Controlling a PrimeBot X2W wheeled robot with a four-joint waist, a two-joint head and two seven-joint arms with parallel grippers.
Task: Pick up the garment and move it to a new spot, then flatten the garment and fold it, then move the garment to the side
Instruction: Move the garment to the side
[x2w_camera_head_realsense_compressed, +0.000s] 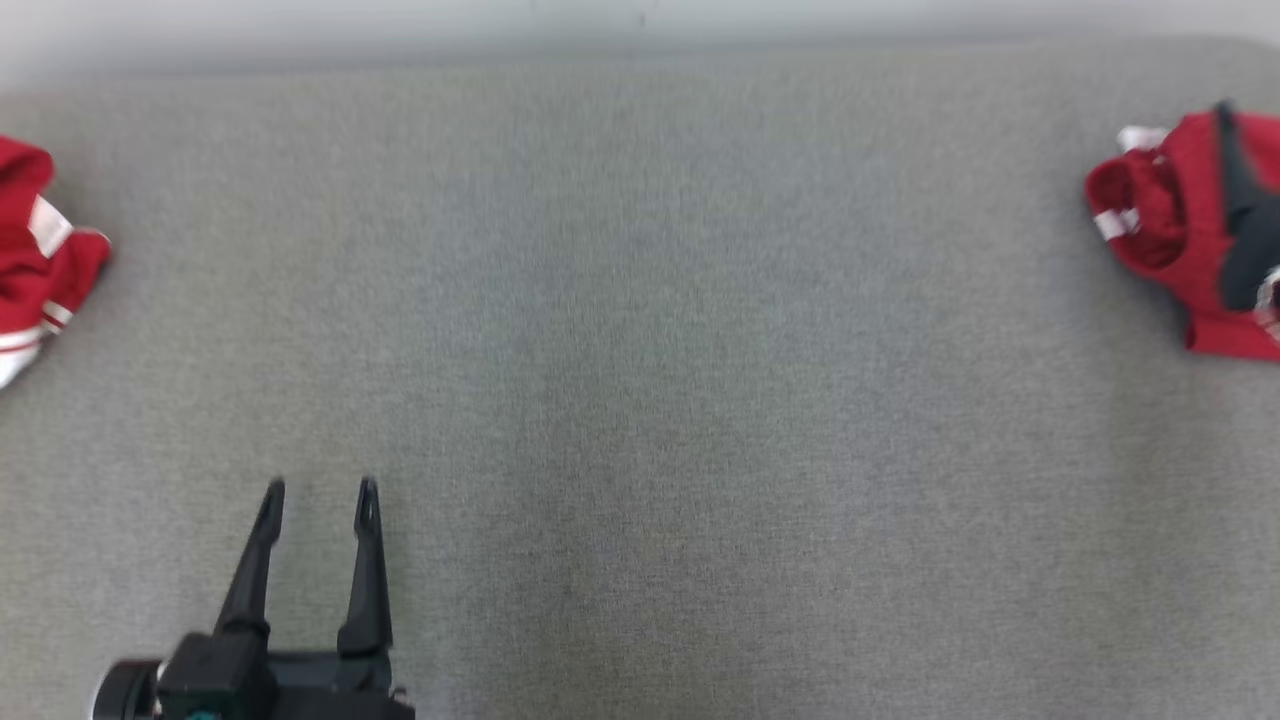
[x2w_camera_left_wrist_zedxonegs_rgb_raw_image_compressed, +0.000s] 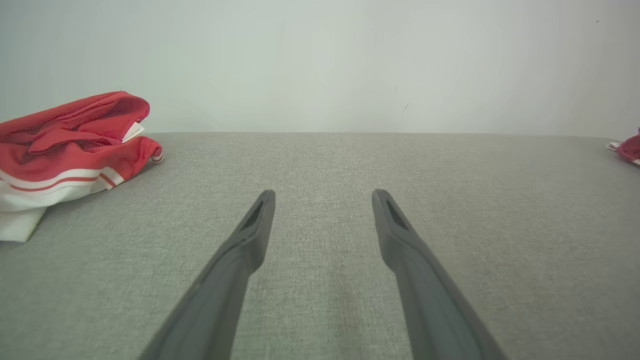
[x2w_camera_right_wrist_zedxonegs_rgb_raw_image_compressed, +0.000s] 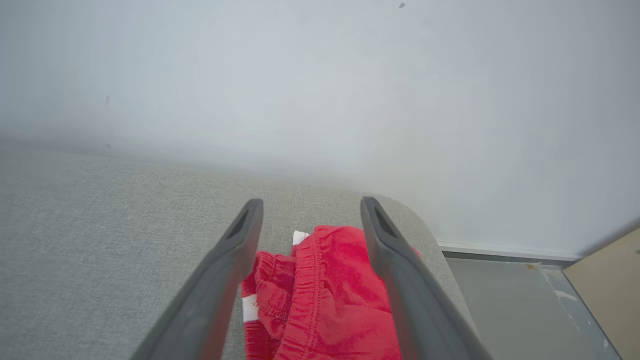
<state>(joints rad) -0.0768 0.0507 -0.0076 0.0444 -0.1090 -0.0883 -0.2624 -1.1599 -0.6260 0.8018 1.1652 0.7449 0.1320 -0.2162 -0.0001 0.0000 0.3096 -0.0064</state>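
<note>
Off at ten o'clock from the left gripper (x2w_camera_head_realsense_compressed: 320, 487), found the jersey (x2w_camera_head_realsense_compressed: 40, 260), well apart; judged that gripper nearer, spread wide, empty. Saw right gripper (x2w_camera_right_wrist_zedxonegs_rgb_raw_image_compressed: 307, 207) agape, empty, above shorts (x2w_camera_right_wrist_zedxonegs_rgb_raw_image_compressed: 330, 290).

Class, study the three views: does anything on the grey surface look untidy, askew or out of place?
Yes. The garment lies crumpled in a heap on the left of the grey surface, neither flat nor folded. A smaller red garment sits bunched up near the rounded right-hand corner, close to the edge.
</note>
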